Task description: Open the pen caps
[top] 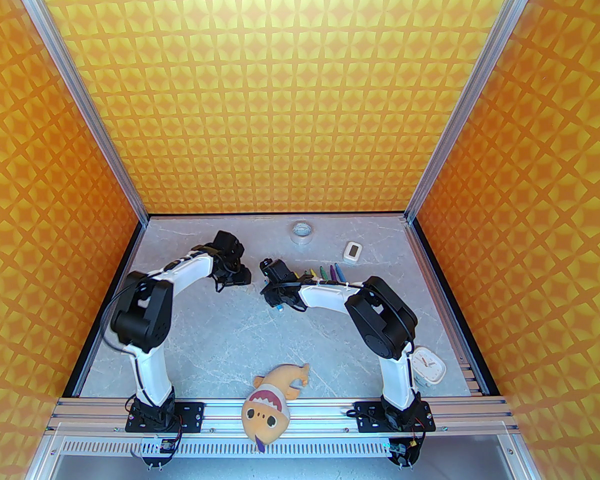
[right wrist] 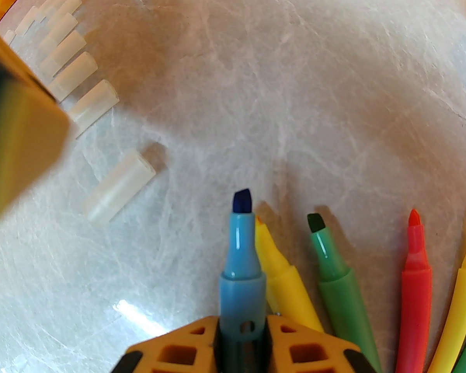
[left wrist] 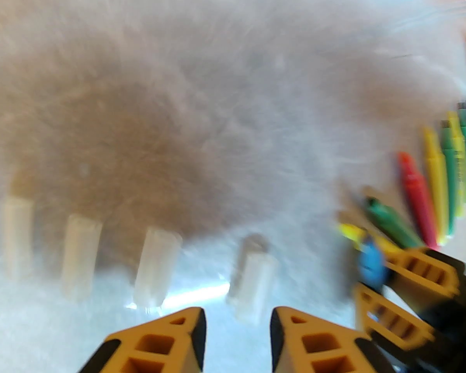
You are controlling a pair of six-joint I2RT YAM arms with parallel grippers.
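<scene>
the right gripper (right wrist: 242, 325) is clamped on the barrel of a blue marker (right wrist: 240, 262), whose dark chisel tip is bare, so its cap is off. the marker's long axis runs straight out along the fingers, tip pointing away from the wrist and past the left gripper (left wrist: 239, 325). that gripper hangs close by with its jaws spread and nothing between them. the pen caps (right wrist: 72, 66) lie on their sides on the table (top: 220, 348), in a slanted row left of its middle and nearer its far edge than its near one, just ahead of the left gripper. one cap (right wrist: 118, 187) lies apart from the row, nearest the blue tip. just beside the held marker, on its right in the right wrist view, a yellow marker (right wrist: 283, 274), a green marker (right wrist: 334, 270) and a red marker (right wrist: 415, 278) fan out flat, tips bare too. every tip that shows clearly is uncapped, so the task looks all but done. what seems left is for the right arm to lay the blue marker alongside that fan, a short sideways shift.
</scene>
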